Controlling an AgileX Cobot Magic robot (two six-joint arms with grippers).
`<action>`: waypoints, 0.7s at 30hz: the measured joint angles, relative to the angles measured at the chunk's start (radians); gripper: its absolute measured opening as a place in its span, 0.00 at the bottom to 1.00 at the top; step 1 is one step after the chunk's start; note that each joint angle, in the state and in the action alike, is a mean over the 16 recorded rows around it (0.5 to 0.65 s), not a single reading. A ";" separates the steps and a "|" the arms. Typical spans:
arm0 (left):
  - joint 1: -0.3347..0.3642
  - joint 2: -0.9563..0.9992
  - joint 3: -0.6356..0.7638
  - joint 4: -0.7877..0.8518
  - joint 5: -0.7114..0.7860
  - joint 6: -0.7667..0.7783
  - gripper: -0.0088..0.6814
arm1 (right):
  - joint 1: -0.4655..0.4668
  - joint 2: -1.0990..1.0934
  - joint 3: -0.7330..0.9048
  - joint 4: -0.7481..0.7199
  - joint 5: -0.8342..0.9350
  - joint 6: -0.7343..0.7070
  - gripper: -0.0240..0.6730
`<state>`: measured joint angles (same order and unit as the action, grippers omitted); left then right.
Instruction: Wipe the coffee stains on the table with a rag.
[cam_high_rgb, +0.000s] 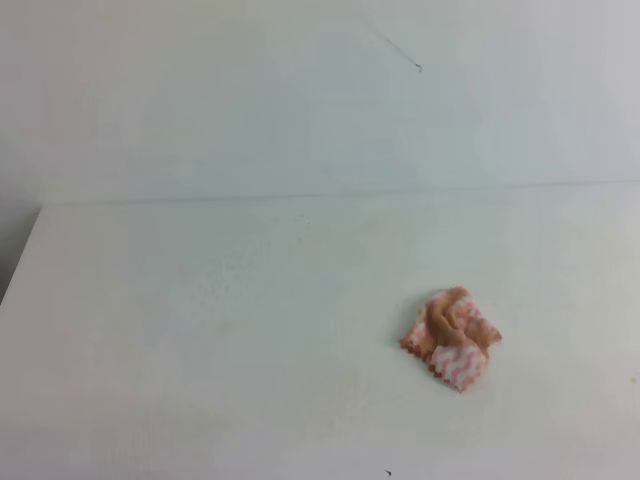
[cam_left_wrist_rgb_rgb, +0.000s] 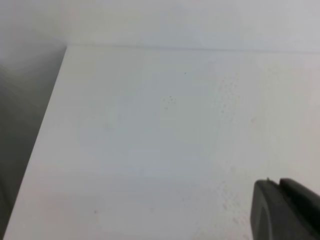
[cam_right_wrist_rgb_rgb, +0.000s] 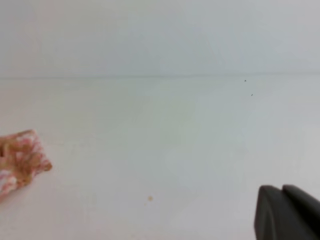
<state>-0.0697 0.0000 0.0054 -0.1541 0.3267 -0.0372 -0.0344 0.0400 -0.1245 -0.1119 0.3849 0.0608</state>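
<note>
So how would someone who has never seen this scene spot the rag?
Start from the wide white table in the exterior high view and look right of centre, toward the near edge. The rag lies crumpled there: a small pink-and-white zigzag cloth with a tan-brown stain, the only coloured thing.

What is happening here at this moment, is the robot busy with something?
Nothing is being handled now. The rag, pink-and-white with a large brown stained patch, lies crumpled and alone on the white table. No coffee stain shows, only a tiny tan speck beside the rag. The right gripper is shut and away from the rag; of the left gripper only the fingers' tips show.
</note>
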 joint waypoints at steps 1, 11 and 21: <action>0.000 0.000 0.003 0.000 0.000 0.000 0.01 | 0.000 -0.004 0.014 0.000 -0.012 0.000 0.03; 0.000 0.000 0.014 0.000 0.000 -0.001 0.01 | -0.024 -0.042 0.123 0.002 -0.096 0.000 0.03; 0.000 0.000 0.024 -0.001 0.000 0.000 0.01 | -0.065 -0.051 0.148 0.003 -0.119 0.000 0.03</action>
<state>-0.0697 0.0000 0.0299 -0.1546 0.3267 -0.0372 -0.0991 -0.0112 0.0237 -0.1088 0.2664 0.0608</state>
